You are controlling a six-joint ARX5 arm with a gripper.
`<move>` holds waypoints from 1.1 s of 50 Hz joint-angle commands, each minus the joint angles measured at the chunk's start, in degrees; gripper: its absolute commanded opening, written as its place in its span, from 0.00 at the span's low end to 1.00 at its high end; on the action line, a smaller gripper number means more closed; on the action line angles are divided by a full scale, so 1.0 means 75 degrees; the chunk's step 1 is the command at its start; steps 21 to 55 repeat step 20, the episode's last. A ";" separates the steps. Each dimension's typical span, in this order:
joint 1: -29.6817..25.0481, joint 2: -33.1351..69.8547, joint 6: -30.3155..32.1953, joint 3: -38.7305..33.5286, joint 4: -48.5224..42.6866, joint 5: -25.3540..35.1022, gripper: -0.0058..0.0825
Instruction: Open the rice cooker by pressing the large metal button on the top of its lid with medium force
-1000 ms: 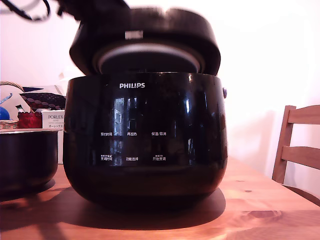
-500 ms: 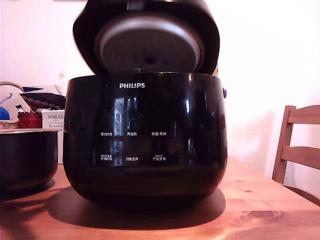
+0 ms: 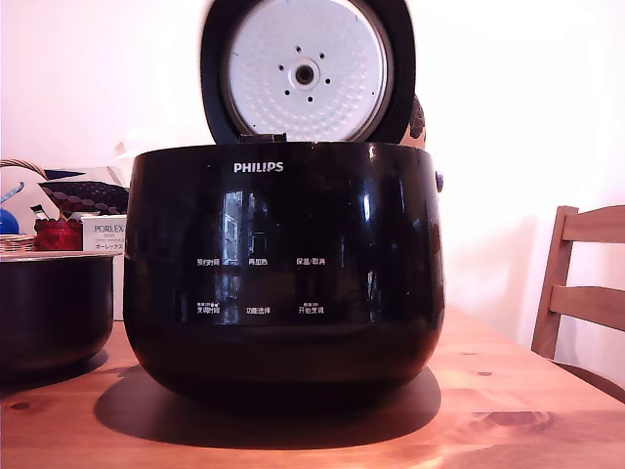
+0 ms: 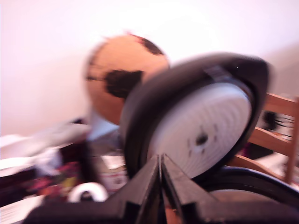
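Observation:
The glossy black rice cooker [image 3: 283, 274] with its white PHILIPS logo stands mid-table in the exterior view. Its lid [image 3: 308, 70] stands upright and open, showing a silvery-white dimpled inner disc with a centre hole. The large metal button is hidden on the lid's far face. No gripper appears in the exterior view. In the blurred wrist view my gripper [image 4: 161, 161] is shut, its two dark fingers [image 4: 145, 182] pressed together with nothing between them, just short of the raised lid [image 4: 201, 135].
A smaller dark pot [image 3: 49, 313] sits at the exterior view's left on the wooden table [image 3: 508, 401]. Behind it are a PORLEX box [image 3: 103, 234] and a red item [image 3: 59, 234]. A wooden chair [image 3: 586, 283] stands at the right. An orange-brown globe [image 4: 124, 77] sits behind the lid.
The lid has swung from partly raised to fully upright, turning its inner disc to the camera. The dark arm parts at the top of the exterior view have gone.

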 commanded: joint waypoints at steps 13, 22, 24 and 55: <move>0.0679 -0.0417 0.0035 -0.0245 -0.0367 -0.0251 0.04; 0.0831 -0.0458 0.0032 -0.0245 -0.0326 -0.0245 0.04; 0.0831 -0.0458 0.0032 -0.0245 -0.0326 -0.0245 0.04; 0.0831 -0.0458 0.0032 -0.0245 -0.0326 -0.0245 0.04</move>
